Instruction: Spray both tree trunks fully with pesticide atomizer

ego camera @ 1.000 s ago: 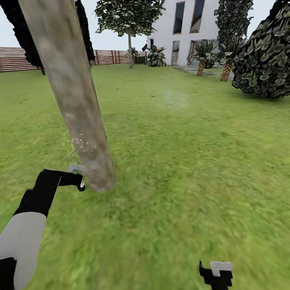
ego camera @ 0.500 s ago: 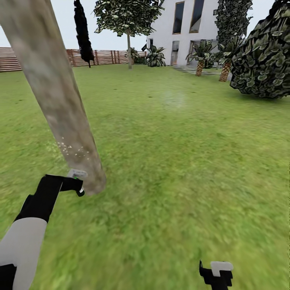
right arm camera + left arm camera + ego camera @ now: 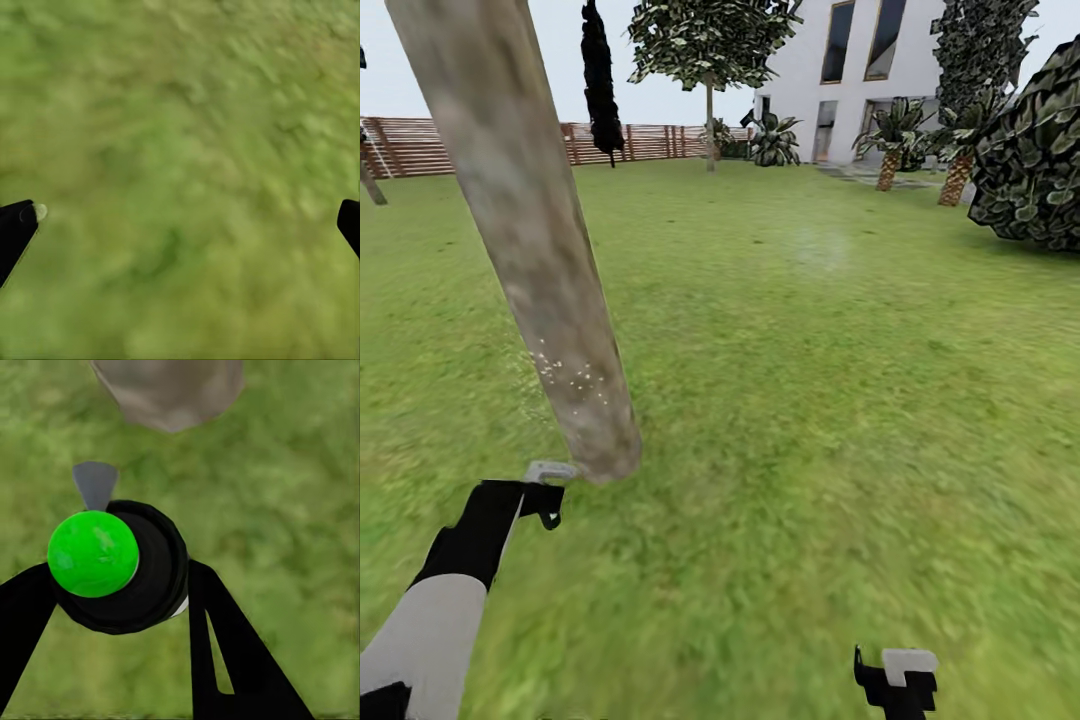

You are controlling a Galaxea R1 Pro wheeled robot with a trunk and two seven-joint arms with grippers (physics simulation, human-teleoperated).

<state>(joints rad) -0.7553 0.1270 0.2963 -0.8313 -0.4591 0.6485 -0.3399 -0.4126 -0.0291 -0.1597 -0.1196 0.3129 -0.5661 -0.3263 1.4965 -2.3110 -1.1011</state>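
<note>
Reaching left gripper (image 3: 548, 497) clamping atomizer (image 3: 112, 562) beside tree trunk (image 3: 530, 240)

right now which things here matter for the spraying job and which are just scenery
For the job:
- tree trunk
- pesticide specks
- atomizer in the left gripper

Just scenery:
- wooden fence
- white house
- palm plants
- right gripper

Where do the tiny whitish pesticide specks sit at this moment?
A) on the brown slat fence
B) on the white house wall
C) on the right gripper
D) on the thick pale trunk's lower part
D: the whitish specks dot the lower part of the thick pale trunk, just above the left gripper.
</note>
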